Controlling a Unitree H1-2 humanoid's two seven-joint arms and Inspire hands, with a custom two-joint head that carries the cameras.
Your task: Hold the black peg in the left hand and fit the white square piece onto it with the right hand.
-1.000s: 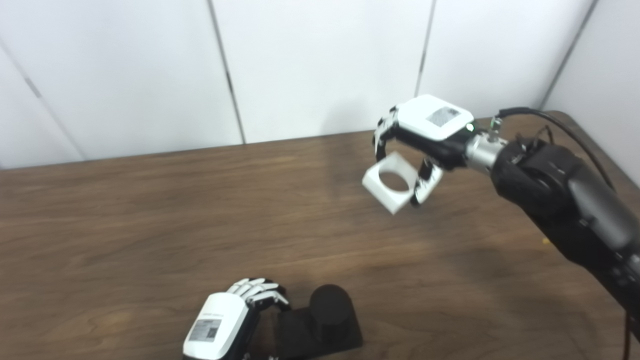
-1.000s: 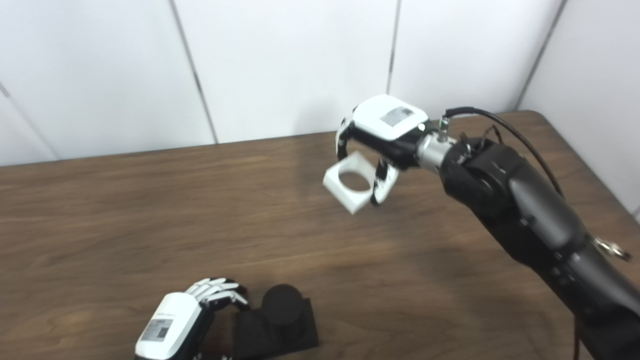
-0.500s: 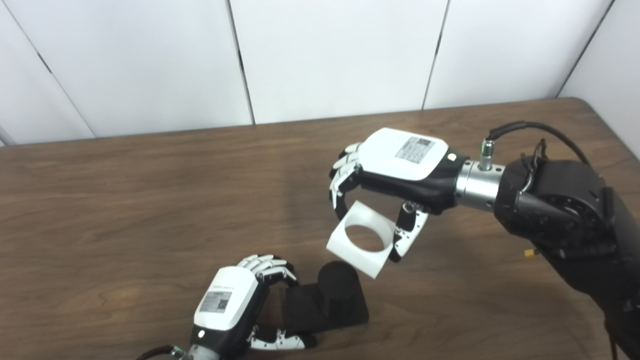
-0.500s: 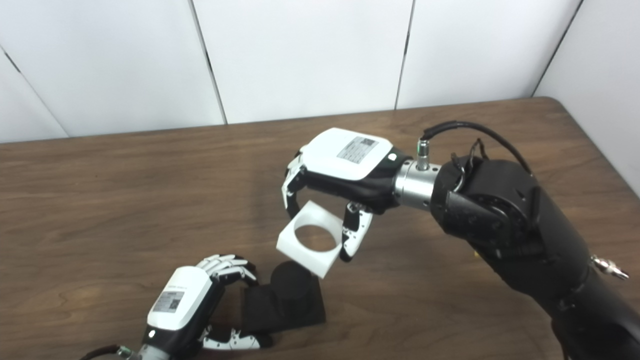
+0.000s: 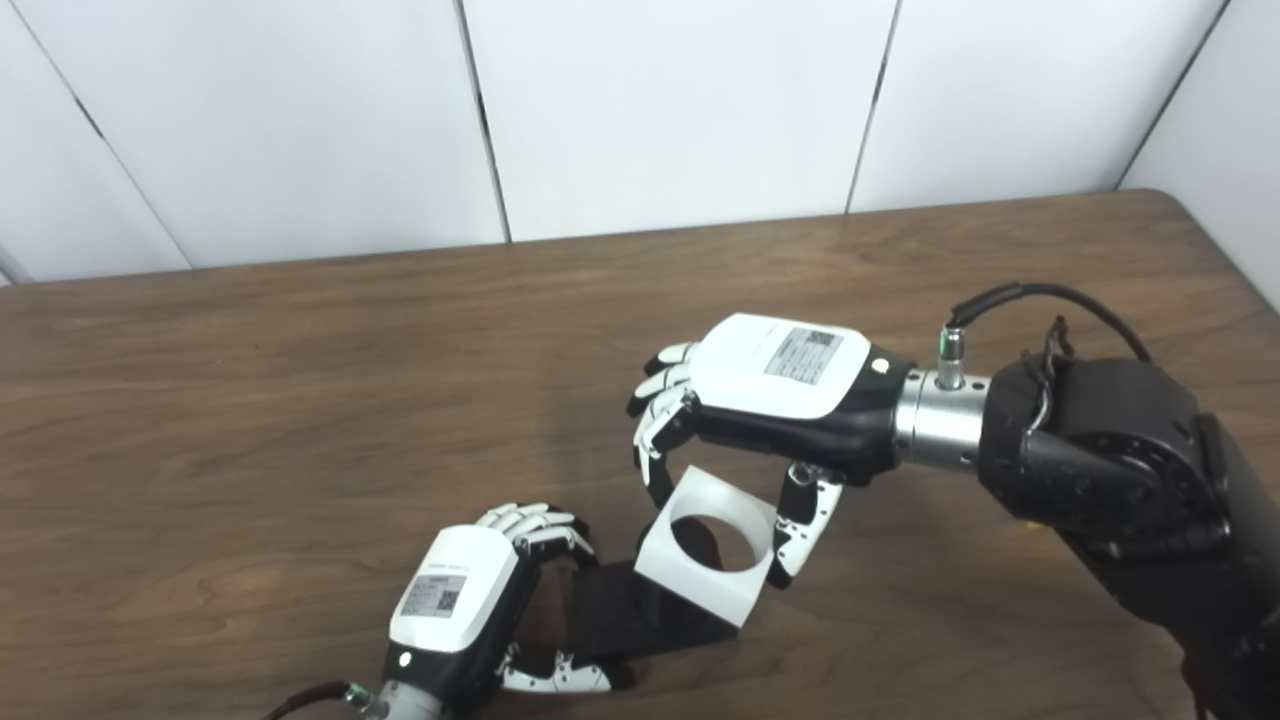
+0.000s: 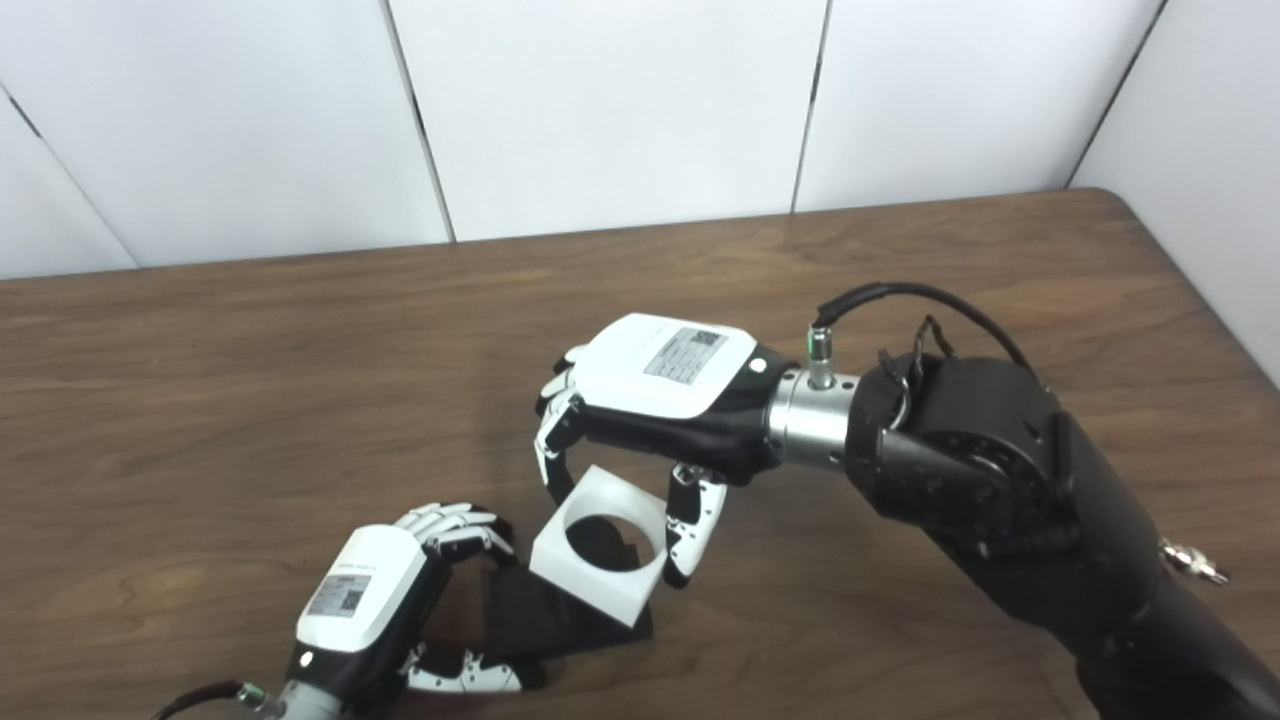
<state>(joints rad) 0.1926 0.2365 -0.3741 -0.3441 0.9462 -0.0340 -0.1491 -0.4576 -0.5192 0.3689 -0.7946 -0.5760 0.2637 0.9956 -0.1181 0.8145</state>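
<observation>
Currently we hold the white square piece [image 5: 708,548] in the right hand [image 5: 770,385], its fingers [image 5: 800,510] pinching opposite outer walls, hand closed on it. It hangs tilted, directly above the black peg [image 6: 600,540], whose dark top shows through the round hole; we cannot tell whether they touch yet. Our left hand [image 5: 455,600] grips the peg's black base [image 5: 620,620] near the front edge of the surface [image 5: 250,400], fingers wrapped around its left side. We judge the piece rigid, light, smooth plastic, likely slippery under a side pinch, so the grip belongs on the flat outer walls, clear of the hole. The tilt looks like a jamming risk; levelling it first seems wise.
</observation>
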